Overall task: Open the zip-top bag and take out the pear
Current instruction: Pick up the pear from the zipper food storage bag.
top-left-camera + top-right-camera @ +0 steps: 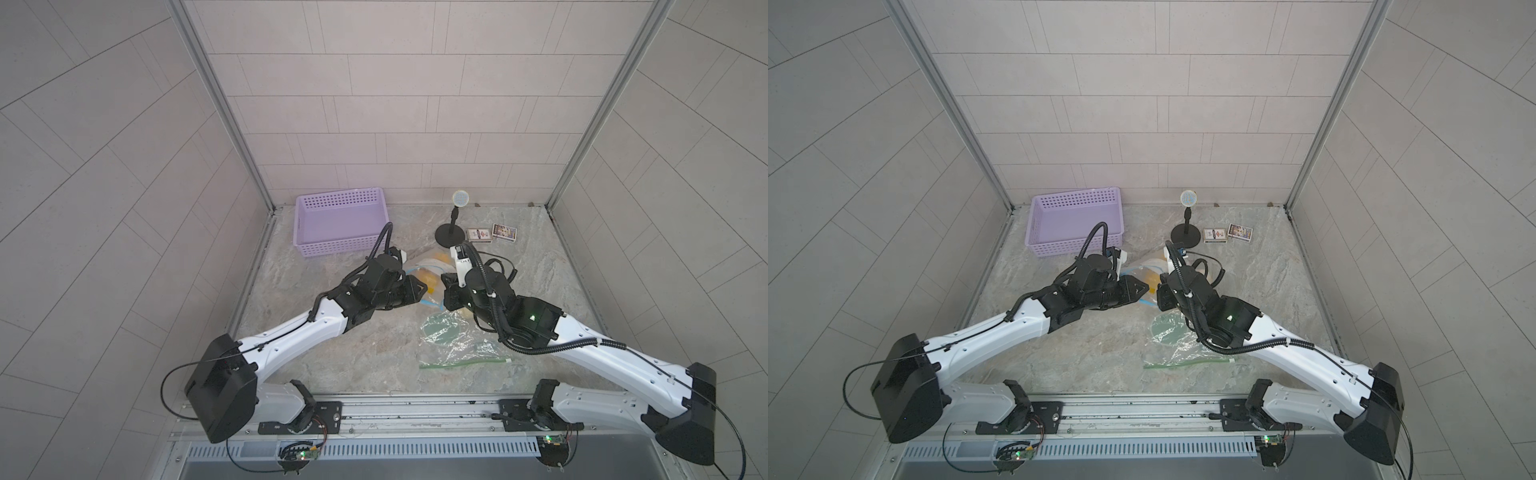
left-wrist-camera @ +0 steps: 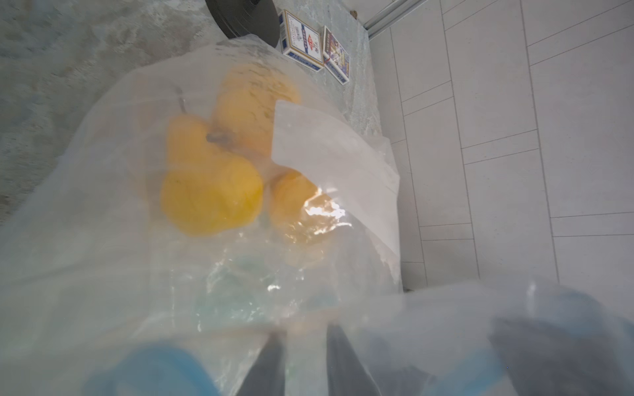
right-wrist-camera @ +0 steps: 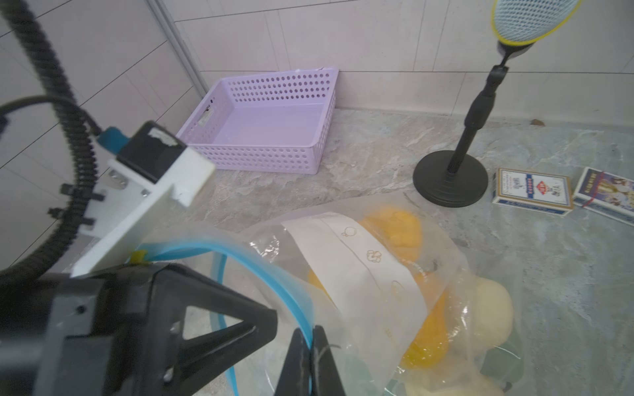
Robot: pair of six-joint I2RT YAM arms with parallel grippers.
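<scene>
Pears [image 2: 209, 199], yellow and at least three in number, lie inside the clear zip-top bag [image 3: 356, 260]. The bag rests near the middle of the marble table [image 1: 353, 357], between the two arms. Its blue zip rim [image 3: 274, 277] gapes in a loop. The right gripper [image 3: 310, 337] is clamped tight on that rim, with the blue strip pressed between its jaws. The left gripper [image 2: 305, 334] sits at the bag's mouth on the opposite side. Through the blurred film its fingers [image 2: 271, 363] show a narrow gap, and whether they pinch plastic cannot be told. A flat bag [image 1: 453, 345] with a green zip lies nearer the arms' bases, partly under the right arm. Behind stand a purple basket [image 1: 336, 248], a small stand [image 1: 450, 237] and two card boxes [image 1: 478, 235].
</scene>
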